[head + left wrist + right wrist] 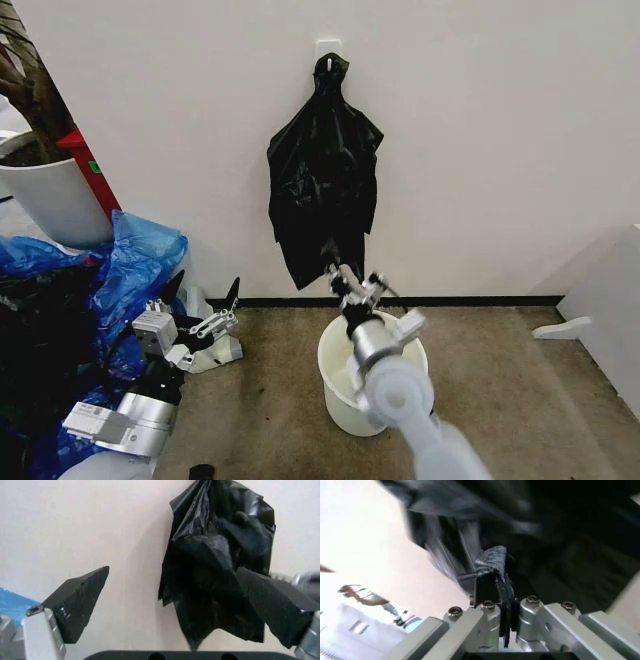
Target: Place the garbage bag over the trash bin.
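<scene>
Brown carpet (pixel 500 390) runs up to a plain white wall (pixel 480 150) with a dark baseboard, and against that setting the right gripper (pixel 352 284) is raised above the bucket with its jaws pressed together on a pinch of thin glossy black plastic. In the right wrist view the right gripper's dark pads (pixel 490 588) meet with a crumpled fold of the film caught between them, more black plastic spreading beyond. What they hold is the lower edge of the crinkly black garbage bag (pixel 323 190), which hangs flat against the wall, gathered at a knot on a small white wall hook (pixel 328 50) well above the jaws; whether this is one bag or several bunched together I cannot tell. Directly below the right jaws stands the small round cream-white plastic trash bin (pixel 345 400), upright on the carpet, its rim partly covered by the right arm's silver wrist and white forearm. Off to the side of the right jaws and slightly higher, the left gripper (pixel 205 292) is held well above the carpet with its black wedge-shaped jaws spread wide apart and nothing between them; in the left wrist view its fingertips (pixel 80 603) frame the hanging bag from a distance. Beyond the left jaws lie crumpled blue plastic bags (pixel 140 260), and farther off stands a large white plant pot (pixel 55 200).
</scene>
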Available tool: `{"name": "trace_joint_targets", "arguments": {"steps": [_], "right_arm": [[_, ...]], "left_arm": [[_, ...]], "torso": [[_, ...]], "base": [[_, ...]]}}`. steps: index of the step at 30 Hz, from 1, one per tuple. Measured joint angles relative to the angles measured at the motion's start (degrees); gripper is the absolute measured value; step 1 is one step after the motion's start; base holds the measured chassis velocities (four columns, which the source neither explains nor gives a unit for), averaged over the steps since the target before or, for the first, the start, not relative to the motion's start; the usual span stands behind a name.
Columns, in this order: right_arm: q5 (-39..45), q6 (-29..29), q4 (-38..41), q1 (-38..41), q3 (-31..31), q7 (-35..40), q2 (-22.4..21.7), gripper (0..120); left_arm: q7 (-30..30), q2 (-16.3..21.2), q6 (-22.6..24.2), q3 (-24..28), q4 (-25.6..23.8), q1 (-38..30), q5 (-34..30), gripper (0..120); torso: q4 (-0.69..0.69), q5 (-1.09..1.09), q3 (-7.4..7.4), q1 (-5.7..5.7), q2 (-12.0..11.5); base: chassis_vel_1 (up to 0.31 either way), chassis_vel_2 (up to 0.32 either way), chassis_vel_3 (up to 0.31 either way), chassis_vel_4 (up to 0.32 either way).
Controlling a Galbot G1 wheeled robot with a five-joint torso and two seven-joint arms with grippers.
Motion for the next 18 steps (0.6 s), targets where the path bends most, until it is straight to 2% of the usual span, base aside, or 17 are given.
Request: {"name": "trace_joint_targets", "arguments": {"steps": [6,12,18], "right_arm": [[1.8,-3.2,3.6,4.1,1.0,-3.2,-4.5,0],[1.5,-3.7,3.5,3.8,0.6,-3.5,-5.1,0],[-0.1,-3.8,1.5,2.5,-0.3,-3.7,-4.7,0]], "left_arm": [[-0.1,0.4,0.5,0.2,0.2,-0.2,0.0,100],[-0.2,0.8,0.9,0.4,0.3,-0.6,0.0,100],[-0.9,4.3,2.5,0.2,0.3,-2.2,-2.3,100]], "torso": [[0.00,-0.01,0.00,0.00,0.0],[-0.01,-0.01,0.00,0.00,0.0],[-0.01,-0.01,0.00,0.00,0.0]], "base": [[0.000,0.000,0.000,0.000],[0.000,0.000,0.000,0.000],[0.000,0.000,0.000,0.000]]}}
